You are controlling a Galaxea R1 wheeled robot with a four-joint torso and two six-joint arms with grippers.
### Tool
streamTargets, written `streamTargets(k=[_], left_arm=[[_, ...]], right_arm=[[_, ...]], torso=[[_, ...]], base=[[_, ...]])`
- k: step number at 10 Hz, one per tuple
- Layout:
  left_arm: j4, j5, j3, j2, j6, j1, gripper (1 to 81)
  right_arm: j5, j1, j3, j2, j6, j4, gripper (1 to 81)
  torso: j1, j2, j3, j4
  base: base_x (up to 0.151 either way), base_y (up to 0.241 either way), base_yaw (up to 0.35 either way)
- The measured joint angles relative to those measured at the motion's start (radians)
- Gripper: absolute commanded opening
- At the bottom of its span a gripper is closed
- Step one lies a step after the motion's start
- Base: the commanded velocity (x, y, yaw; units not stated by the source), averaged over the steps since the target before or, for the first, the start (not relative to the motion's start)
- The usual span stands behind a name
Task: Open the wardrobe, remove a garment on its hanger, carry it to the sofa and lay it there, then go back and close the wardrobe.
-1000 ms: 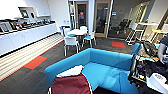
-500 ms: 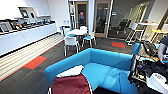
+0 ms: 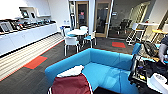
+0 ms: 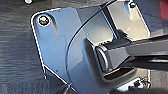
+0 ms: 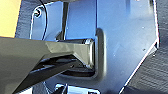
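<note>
Maroon cloth with a white sleeve marks the garment [image 3: 71,83], low and close in the head view, at the near corner of the sofa [image 3: 105,67]. Whether it already rests on the blue upholstery or hangs just in front of it I cannot tell; the hanger is hidden. The wide seat beyond lies bare, the curved low back rising behind it.

By my judgement the step in hand is not laying the garment down. Doing that well would mean bringing it over the open seat, not the rounded arm, lowering it until the cloth spreads flat, and letting go only once the weight sits on the cushion, so nothing slides to the dark carpet [image 3: 30,80].

How wide either claw stands I cannot tell.

Further off stand white chairs [image 3: 71,42] round a small table, and a person's arm [image 3: 163,48] shows at the right edge.
</note>
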State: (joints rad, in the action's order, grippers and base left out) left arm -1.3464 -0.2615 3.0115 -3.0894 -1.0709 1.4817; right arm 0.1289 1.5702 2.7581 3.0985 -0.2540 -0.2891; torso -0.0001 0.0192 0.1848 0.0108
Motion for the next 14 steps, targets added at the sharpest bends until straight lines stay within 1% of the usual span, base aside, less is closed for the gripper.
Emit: streamTargets(k=[2, 5, 7, 14], left_arm=[[0.001, 0.001, 0.000, -0.001, 0.000, -0.010, 81.1], [0.000, 0.052, -0.035, 0.001, 0.000, -0.008, 81.1], [0.000, 0.063, -0.058, 0.007, 0.000, -0.009, 81.1], [-0.002, 0.068, -0.058, 0.000, 0.000, -0.007, 81.1]], right_arm=[[-0.008, 0.003, 0.000, 0.001, 0.000, 0.000, 81.1], [-0.006, -0.006, 0.000, 0.000, 0.000, 0.000, 81.1], [-0.007, -0.003, 0.001, 0.001, 0.000, 0.000, 81.1], [-0.009, 0.000, 0.001, 0.001, 0.000, 0.000, 81.1]], torso=[[0.000, 0.000, 0.000, 0.000], [0.000, 0.000, 0.000, 0.000], [0.001, 0.000, 0.000, 0.000], [0.000, 0.000, 0.000, 0.000]], base=[[0.000, 0.000, 0.248], [0.000, 0.000, 0.249], [0.000, 0.000, 0.249], [0.000, 0.000, 0.249]])
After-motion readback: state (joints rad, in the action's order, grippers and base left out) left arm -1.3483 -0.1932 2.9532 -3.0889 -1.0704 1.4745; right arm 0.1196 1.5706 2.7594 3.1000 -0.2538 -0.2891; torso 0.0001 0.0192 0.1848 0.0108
